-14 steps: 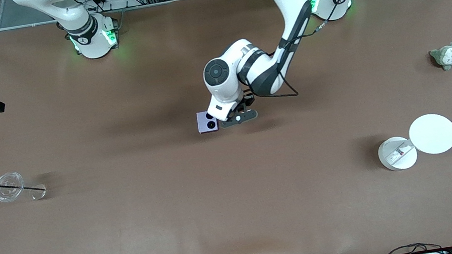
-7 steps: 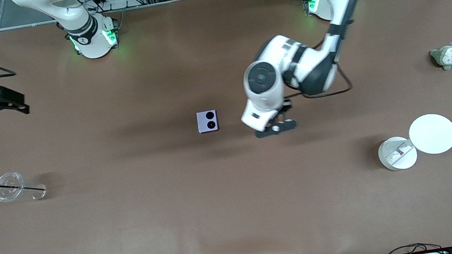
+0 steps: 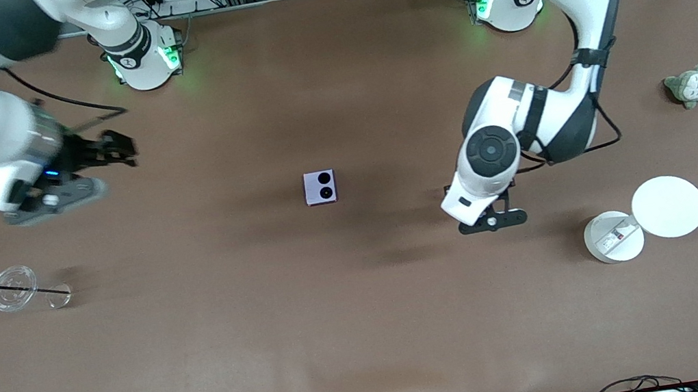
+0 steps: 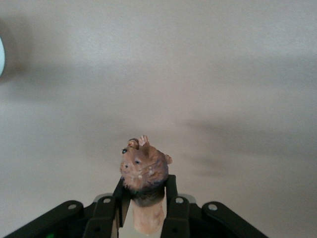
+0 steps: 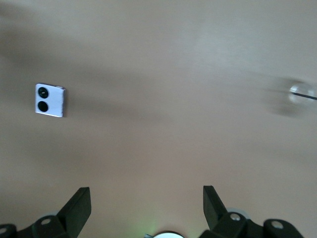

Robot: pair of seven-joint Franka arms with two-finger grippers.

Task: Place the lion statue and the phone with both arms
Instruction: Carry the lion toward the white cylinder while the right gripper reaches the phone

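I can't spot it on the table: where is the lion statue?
The lion statue is clamped in the left gripper, shown in the left wrist view, over bare table between the phone and the white discs.

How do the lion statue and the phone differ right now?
The lion statue is clamped in the left claw above bare table; the phone lies flat on the table, untouched. The lion statue is orange-brown and lumpy; the phone is pale lilac, squarish and flat, with two black circles on its face. The right claw is open and empty, up over the table.
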